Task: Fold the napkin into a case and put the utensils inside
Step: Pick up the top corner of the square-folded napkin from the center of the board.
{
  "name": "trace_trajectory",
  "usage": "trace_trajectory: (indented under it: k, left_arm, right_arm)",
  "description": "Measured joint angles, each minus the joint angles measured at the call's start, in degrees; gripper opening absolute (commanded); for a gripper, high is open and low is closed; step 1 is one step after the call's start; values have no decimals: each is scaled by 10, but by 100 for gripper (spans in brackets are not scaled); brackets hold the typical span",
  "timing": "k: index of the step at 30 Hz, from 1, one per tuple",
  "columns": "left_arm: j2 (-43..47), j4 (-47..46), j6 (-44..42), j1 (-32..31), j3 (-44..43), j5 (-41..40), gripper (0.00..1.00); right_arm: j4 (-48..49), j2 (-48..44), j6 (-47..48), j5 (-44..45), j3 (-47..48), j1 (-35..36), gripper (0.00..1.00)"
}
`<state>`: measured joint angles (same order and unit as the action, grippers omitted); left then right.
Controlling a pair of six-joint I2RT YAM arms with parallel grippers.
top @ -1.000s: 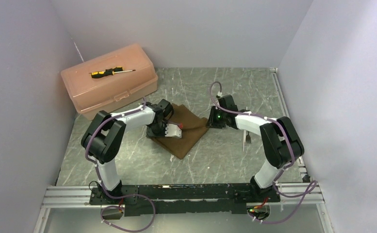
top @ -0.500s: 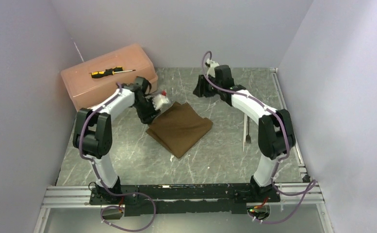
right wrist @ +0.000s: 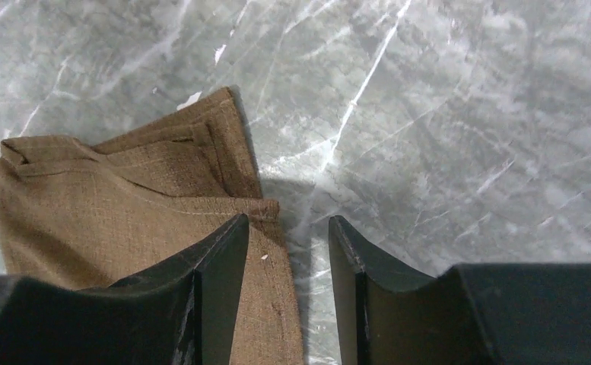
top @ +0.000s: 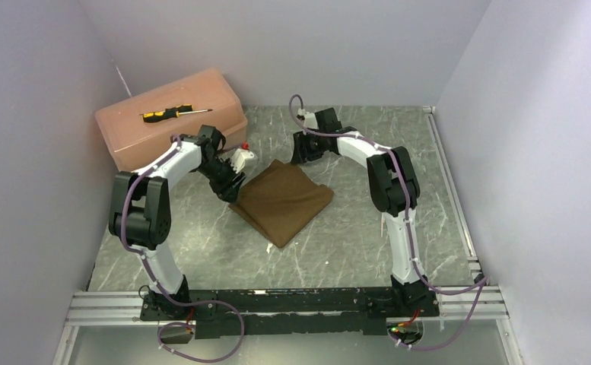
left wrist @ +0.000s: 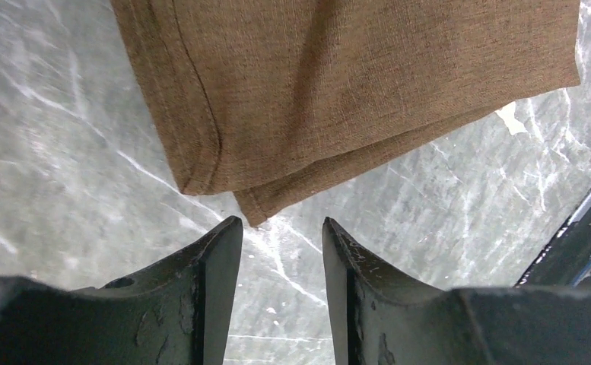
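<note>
Napkin folded into a layered rectangle; utensils not yet in it, both grippers empty.

The marble-patterned table (top: 353, 243) carries the brown napkin (top: 281, 201) lying flat in several stacked layers, so by my reading the folding is partly or mostly done, while the utensils lie mostly hidden by the right arm and loading them remains. The left gripper (left wrist: 281, 262) hovers just off the cloth's near corner, jaws partly apart with only bare table between them. The right gripper (right wrist: 286, 255) hangs over the napkin's far edge, one finger above the cloth, jaws likewise partly apart and holding nothing. The pink toolbox (top: 172, 122) with a screwdriver (top: 172, 113) sits beyond the left arm.
</note>
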<state>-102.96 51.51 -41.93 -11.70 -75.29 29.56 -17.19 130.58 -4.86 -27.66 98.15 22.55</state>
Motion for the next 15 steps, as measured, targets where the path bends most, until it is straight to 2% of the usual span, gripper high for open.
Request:
trace_trajectory:
  k: [8,15]
  left_arm:
    - [0,-11,20,4,38,1,45]
    - [0,-21,26,5,44,-5,40]
  right_arm:
    - [-8,11,5,-66,30,-7,41]
    - [-8,16,-7,-116,30,-21,45]
